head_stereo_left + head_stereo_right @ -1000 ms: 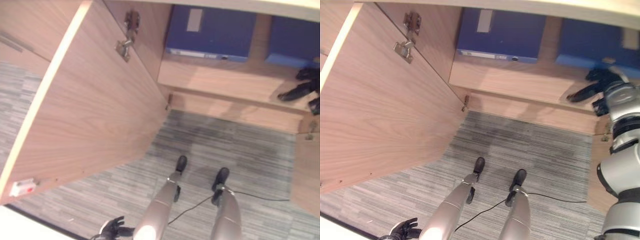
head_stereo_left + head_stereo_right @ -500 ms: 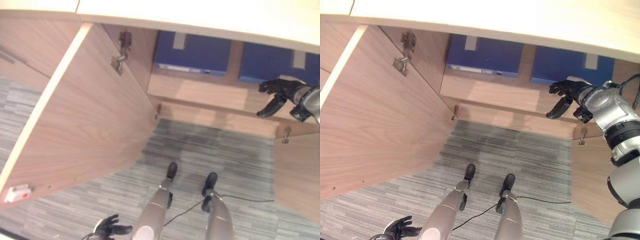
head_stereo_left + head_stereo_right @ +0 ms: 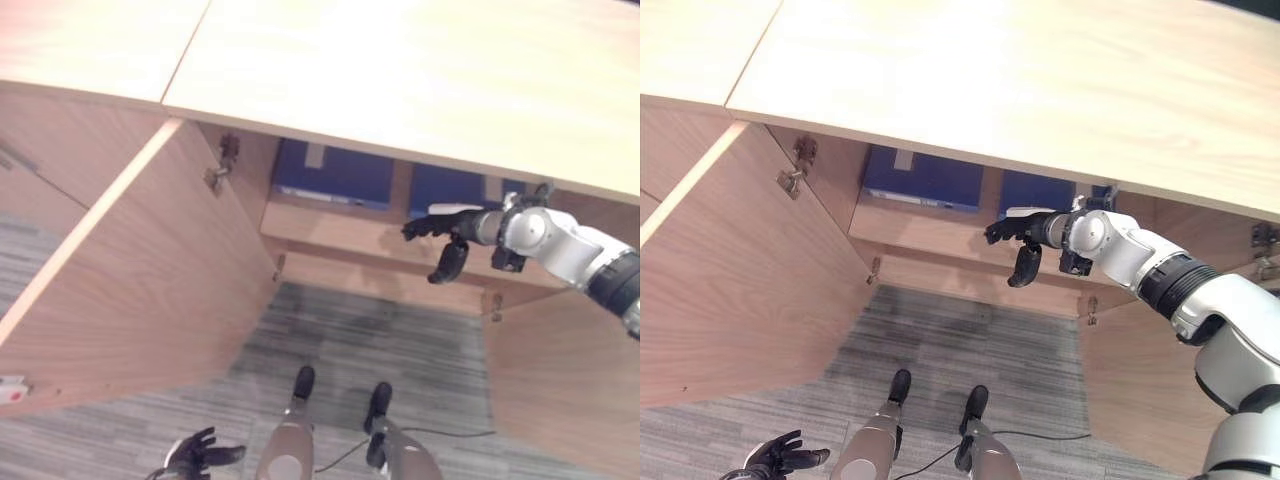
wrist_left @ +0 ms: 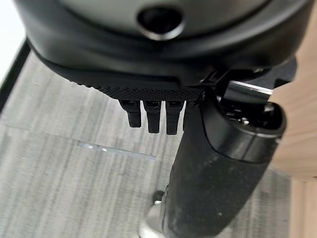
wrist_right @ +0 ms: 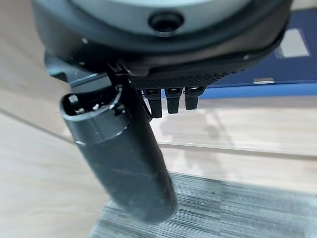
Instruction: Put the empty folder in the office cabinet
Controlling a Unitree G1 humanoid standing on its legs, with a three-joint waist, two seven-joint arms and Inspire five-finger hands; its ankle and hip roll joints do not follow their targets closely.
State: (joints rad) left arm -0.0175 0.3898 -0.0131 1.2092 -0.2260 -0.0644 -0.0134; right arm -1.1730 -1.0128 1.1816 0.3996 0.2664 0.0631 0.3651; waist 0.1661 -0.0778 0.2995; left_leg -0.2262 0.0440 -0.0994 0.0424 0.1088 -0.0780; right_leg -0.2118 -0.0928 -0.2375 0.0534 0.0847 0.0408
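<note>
- At the bottom left of the left eye view, the left robot hand [image 3: 195,455] hangs low above the grey carpet [image 3: 340,340], fingers spread and relaxed, holding nothing.
- In the middle right of this view, the right robot hand [image 3: 440,235] is stretched out in front of the cabinet shelf [image 3: 330,225], fingers straight, thumb down, also empty.
- Two blue folders [image 3: 335,175] lie on that shelf, in the upper middle of the frame, under the tabletop [image 3: 400,70]; I cannot tell which one is the empty folder.
- The left cabinet door [image 3: 130,280] stands wide open.
- I judge the placing done; the next move probably calls for closing the doors.
</note>
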